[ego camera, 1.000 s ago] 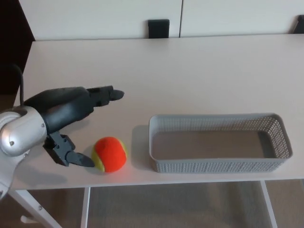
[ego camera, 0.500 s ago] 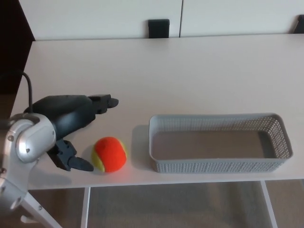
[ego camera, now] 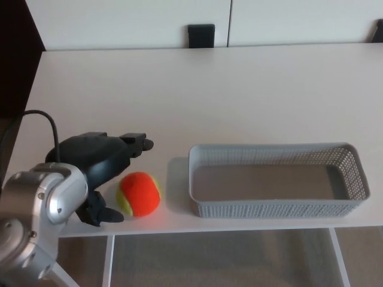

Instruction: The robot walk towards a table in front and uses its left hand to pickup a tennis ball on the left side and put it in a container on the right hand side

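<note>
One tennis ball (ego camera: 139,194); one grey basket (ego camera: 275,179); one table (ego camera: 239,89); one robot hand (ego camera: 105,164).

Premises consistent with an office or test room. Evidence: a plain pale counter (ego camera: 239,89) on white metal legs (ego camera: 108,263), with flat white wall panels (ego camera: 119,21) behind. Beige floor (ego camera: 239,263) beneath.

Table (ego camera: 239,89): pale matte top, white legs. Wall panels (ego camera: 131,21): white (one vertical seam). Floor (ego camera: 227,263): beige, visible below the table.
</note>
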Robot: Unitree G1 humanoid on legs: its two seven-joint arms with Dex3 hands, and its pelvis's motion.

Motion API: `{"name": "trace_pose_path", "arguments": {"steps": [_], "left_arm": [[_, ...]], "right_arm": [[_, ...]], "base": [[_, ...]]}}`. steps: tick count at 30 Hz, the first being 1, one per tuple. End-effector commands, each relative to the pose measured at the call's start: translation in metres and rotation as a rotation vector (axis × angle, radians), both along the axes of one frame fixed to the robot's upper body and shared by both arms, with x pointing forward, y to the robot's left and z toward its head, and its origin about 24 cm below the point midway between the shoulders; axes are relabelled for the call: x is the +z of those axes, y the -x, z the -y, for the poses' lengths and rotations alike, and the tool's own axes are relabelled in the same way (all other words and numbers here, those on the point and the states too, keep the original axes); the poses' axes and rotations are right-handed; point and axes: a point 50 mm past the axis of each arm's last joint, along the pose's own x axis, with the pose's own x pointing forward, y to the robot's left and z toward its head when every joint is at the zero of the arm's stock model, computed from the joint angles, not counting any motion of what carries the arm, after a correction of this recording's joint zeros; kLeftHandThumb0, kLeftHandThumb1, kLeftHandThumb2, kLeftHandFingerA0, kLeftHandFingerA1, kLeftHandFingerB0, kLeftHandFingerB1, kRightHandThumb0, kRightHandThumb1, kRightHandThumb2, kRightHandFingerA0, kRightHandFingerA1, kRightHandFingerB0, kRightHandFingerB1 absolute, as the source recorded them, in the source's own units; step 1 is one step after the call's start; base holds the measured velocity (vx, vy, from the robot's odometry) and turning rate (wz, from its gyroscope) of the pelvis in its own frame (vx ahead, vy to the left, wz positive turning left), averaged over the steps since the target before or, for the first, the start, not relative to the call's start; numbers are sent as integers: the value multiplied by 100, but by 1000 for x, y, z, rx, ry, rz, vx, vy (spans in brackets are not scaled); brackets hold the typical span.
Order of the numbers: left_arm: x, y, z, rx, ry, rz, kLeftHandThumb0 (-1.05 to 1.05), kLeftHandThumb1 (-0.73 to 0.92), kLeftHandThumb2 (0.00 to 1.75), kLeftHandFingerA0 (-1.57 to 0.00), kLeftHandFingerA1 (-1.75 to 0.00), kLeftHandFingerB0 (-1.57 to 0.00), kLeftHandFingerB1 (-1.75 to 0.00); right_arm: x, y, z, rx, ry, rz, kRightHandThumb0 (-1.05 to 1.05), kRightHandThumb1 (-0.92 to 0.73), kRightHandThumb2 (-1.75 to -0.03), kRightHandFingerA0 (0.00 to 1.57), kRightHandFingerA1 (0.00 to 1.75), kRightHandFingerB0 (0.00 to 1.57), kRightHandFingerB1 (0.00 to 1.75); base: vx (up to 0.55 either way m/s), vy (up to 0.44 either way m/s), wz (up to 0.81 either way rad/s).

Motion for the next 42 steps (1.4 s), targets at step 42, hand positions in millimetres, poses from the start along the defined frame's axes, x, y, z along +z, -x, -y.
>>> {"name": "trace_pose_path", "arguments": {"steps": [42], "left_arm": [[-35,-3,6,3,-153,-121,-36,46,57,-64,-46,-20,-29]], "right_arm": [[9,-20,3,-17,27,71,-43,-52,-56,57,50,50,42]], "base": [[0,0,0]]}}
